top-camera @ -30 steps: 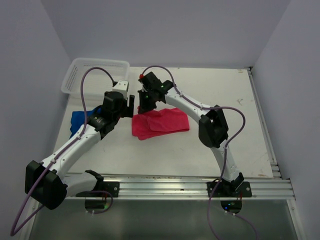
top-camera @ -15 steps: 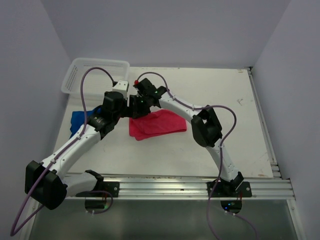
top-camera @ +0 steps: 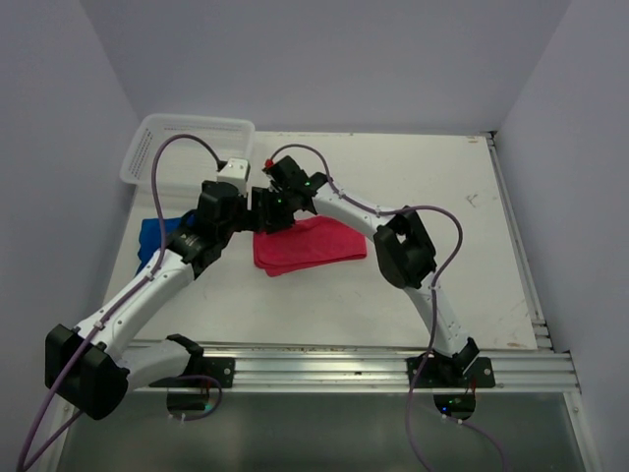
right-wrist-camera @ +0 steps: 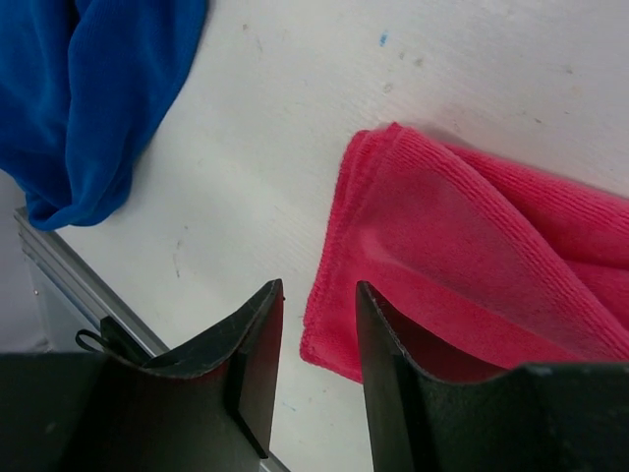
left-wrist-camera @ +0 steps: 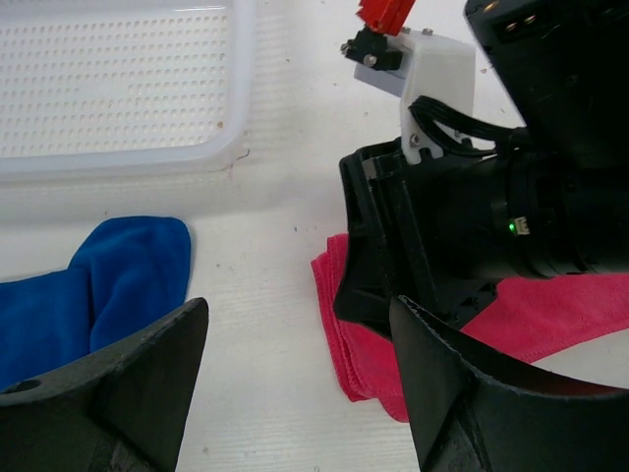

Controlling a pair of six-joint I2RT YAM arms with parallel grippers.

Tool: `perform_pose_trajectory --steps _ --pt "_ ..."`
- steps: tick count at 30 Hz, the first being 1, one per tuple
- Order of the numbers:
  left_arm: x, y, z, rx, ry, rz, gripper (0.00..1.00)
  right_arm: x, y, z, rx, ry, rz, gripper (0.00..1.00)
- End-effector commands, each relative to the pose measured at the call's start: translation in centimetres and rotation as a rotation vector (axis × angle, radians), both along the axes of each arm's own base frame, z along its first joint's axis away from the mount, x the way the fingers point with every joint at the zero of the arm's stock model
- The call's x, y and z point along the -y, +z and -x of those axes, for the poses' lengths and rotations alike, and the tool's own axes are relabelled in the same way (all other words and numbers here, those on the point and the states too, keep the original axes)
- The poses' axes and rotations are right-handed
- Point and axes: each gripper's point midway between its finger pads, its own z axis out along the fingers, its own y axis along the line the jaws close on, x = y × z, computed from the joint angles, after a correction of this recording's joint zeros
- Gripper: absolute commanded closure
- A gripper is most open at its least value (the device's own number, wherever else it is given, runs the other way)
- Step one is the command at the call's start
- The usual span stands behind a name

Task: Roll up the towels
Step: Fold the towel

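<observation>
A folded red towel (top-camera: 313, 244) lies at mid table; it also shows in the left wrist view (left-wrist-camera: 366, 339) and the right wrist view (right-wrist-camera: 482, 265). A crumpled blue towel (top-camera: 152, 236) lies to its left, seen too from the left wrist (left-wrist-camera: 108, 285) and the right wrist (right-wrist-camera: 98, 98). My right gripper (top-camera: 267, 216) hangs low over the red towel's left edge, jaws a little apart and empty (right-wrist-camera: 318, 290). My left gripper (top-camera: 246, 218) is wide open and empty (left-wrist-camera: 300, 310), just left of the red towel and close beside the right gripper's body (left-wrist-camera: 472, 216).
A white perforated basket (top-camera: 187, 147) stands at the back left, its rim just beyond the towels (left-wrist-camera: 128, 162). A metal rail (top-camera: 373, 369) runs along the table's near edge. The two wrists crowd each other above the red towel's left end.
My right gripper has moved left and down to the red towel's left edge, and the towel has slid slightly left. My left gripper has shifted only slightly.
</observation>
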Motion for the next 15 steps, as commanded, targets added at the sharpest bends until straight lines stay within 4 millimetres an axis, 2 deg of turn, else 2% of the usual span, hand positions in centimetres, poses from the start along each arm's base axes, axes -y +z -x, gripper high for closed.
perform_pose_trajectory --steps 1,2,3,5,6,7,8,9,11,12,13,15 --pt "0.0 1.4 -0.4 0.061 0.011 0.018 0.22 2.7 5.3 -2.4 0.085 -0.063 -0.057 0.60" --pt "0.0 1.2 -0.4 0.058 0.010 0.017 0.21 3.5 5.5 -2.8 0.092 -0.075 -0.052 0.60" --pt "0.1 1.3 -0.5 0.060 0.008 0.021 0.21 5.0 6.7 -3.8 0.112 -0.104 -0.059 0.60" --pt "0.2 0.7 -0.6 0.046 0.007 0.015 0.21 7.2 6.3 -3.9 0.105 -0.128 -0.034 0.62" --pt "0.2 0.6 -0.7 0.041 0.008 0.011 0.21 8.9 7.7 -4.7 0.132 -0.159 -0.040 0.66" --pt "0.2 0.1 -0.8 0.029 0.010 0.003 0.21 10.2 6.8 -4.4 0.125 -0.159 -0.012 0.71" --pt "0.2 -0.1 -0.9 0.023 0.011 -0.002 0.21 11.1 6.9 -4.4 0.132 -0.164 -0.004 0.73" --pt "0.3 -0.6 -1.1 0.010 0.015 -0.003 0.21 12.9 7.1 -4.4 0.141 -0.187 0.021 0.82" --pt "0.7 -0.7 -1.6 0.004 0.020 0.013 0.21 15.0 6.8 -4.0 0.161 -0.171 0.077 0.93" --pt "1.0 -0.9 -1.9 -0.007 0.023 0.025 0.21 15.8 6.6 -3.7 0.167 -0.167 0.099 0.96" --pt "1.7 -2.1 -2.1 -0.048 0.020 0.047 0.21 17.1 5.9 -3.0 0.165 -0.170 0.135 0.98" --pt "2.6 -2.6 -2.5 -0.078 0.013 0.080 0.21 18.6 5.0 -2.7 0.167 -0.171 0.162 1.00"
